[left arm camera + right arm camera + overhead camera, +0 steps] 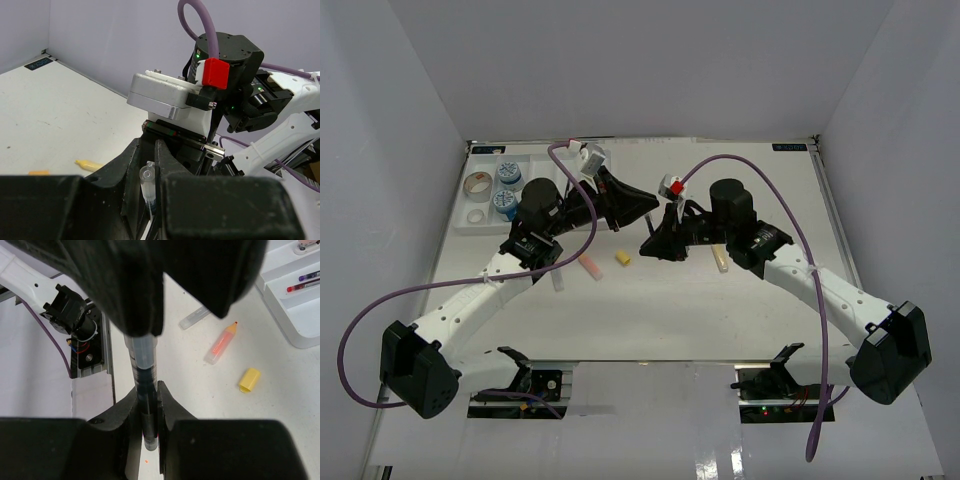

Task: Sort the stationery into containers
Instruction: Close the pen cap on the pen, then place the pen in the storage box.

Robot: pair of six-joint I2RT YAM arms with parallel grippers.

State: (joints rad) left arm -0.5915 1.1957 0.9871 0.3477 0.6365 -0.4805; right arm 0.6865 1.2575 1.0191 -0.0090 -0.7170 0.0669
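The pen [142,375], a thin one with a clear barrel and a dark core, hangs in the air between the two arms and above the worktop [670,310], held at both ends. The right jaws are pressed in on its lower end, and the left jaws close around its upper, clear-tipped end [147,186], so both sets look to be pinching the pen at once. We judge it to be light and stiff, with a smooth plastic barrel that could slide or swivel under a loose pinch. It is best taken across the barrel near its middle, square to the pads. While both jaws hold it, any twist between the arms could bend it or flick it free, so one side should let go cleanly before the other moves off. On the worktop below and to the side of the right jaws lie an orange marker [221,342], a yellow eraser [249,380] just beside it and a clear-capped stick [195,317] a little further on. All three are loose and well apart from the pen. Beyond them, away from both jaws on the left arm's side, stands the white tray [292,335]. Pens [302,286] already lie in one long compartment, and tape rolls [477,184] and two blue-white tubs [507,173] sit at its far end. We take the pen to belong in that pen compartment, with the handover as the step in hand.
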